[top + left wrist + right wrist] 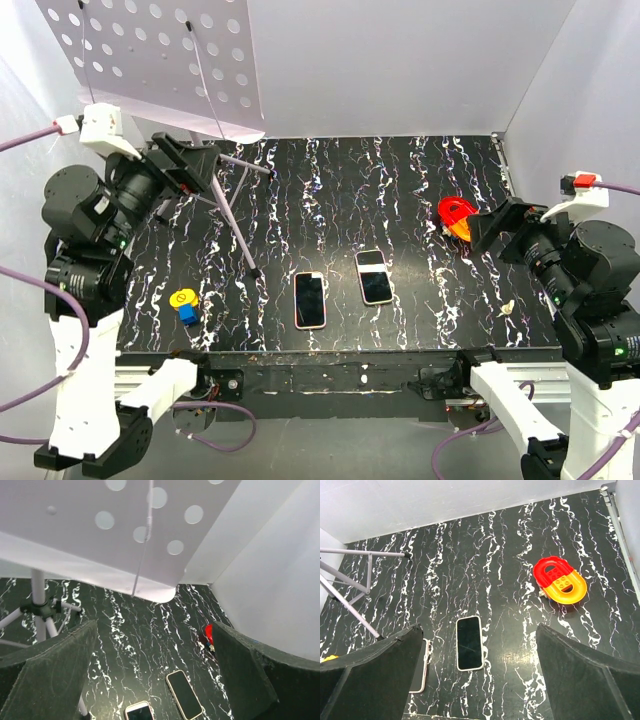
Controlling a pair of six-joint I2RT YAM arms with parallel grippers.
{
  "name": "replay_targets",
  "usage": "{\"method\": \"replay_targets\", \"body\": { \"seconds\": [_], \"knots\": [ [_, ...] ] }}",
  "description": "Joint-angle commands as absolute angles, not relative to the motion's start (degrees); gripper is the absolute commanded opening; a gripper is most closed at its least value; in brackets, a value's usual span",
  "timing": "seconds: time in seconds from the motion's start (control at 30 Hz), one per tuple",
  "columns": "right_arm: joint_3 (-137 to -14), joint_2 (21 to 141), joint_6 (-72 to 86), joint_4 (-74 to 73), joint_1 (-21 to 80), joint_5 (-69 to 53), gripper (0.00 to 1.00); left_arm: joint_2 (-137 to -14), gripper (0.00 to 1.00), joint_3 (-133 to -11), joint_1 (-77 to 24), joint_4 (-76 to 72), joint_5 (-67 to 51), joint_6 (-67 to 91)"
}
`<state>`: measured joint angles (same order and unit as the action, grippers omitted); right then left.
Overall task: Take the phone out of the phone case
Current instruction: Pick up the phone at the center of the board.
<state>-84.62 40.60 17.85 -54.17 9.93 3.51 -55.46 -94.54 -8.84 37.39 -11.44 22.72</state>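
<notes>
Two phones lie flat, screens up, near the table's front middle. The left phone (309, 299) has a pink edge; it also shows in the left wrist view (139, 711) and, half hidden by a finger, in the right wrist view (422, 666). The right phone (374, 276) has a white edge (184, 694) (469, 643). I cannot tell which edge is a case. My left gripper (203, 166) (155, 627) is open and empty, high at the back left. My right gripper (492, 228) (479, 629) is open and empty, raised at the right.
A white perforated board (150, 60) on a tripod (235, 215) stands at the back left, beside my left gripper. A red and yellow toy (456, 218) (560, 580) lies in front of my right gripper. A yellow and blue toy (185, 303) sits front left. A small pale object (506, 308) lies front right.
</notes>
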Motion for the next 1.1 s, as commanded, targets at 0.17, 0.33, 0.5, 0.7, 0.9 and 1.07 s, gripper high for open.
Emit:
{"method": "replay_targets", "body": {
  "seconds": [0.17,0.33,0.5,0.7,0.9,1.07],
  "knots": [
    [-76.5,27.7,17.0,-43.1,10.2,9.7,1.00,-46.8,0.99,-84.3,-14.4,46.0,5.6,22.7],
    [-72.5,25.1,20.7,-44.0,10.2,13.5,1.00,-43.2,0.99,-74.5,-15.6,46.8,2.2,23.4],
    [-72.2,28.7,22.6,-49.7,10.2,10.0,1.00,-44.4,1.00,-64.5,-17.4,44.7,-6.8,29.7],
    [-68.8,28.6,27.8,-50.1,10.2,2.9,0.91,-54.1,1.00,-57.0,-35.4,43.2,12.3,38.8],
    [-63.7,30.8,31.6,-52.1,10.2,1.1,0.98,-67.2,1.00,-58.4,-51.2,43.4,19.5,43.9],
    [-63.3,33.7,29.8,-54.7,10.2,-2.9,0.99,-72.8,1.00,-56.6,-54.4,43.3,19.6,50.8]
  ]
}}
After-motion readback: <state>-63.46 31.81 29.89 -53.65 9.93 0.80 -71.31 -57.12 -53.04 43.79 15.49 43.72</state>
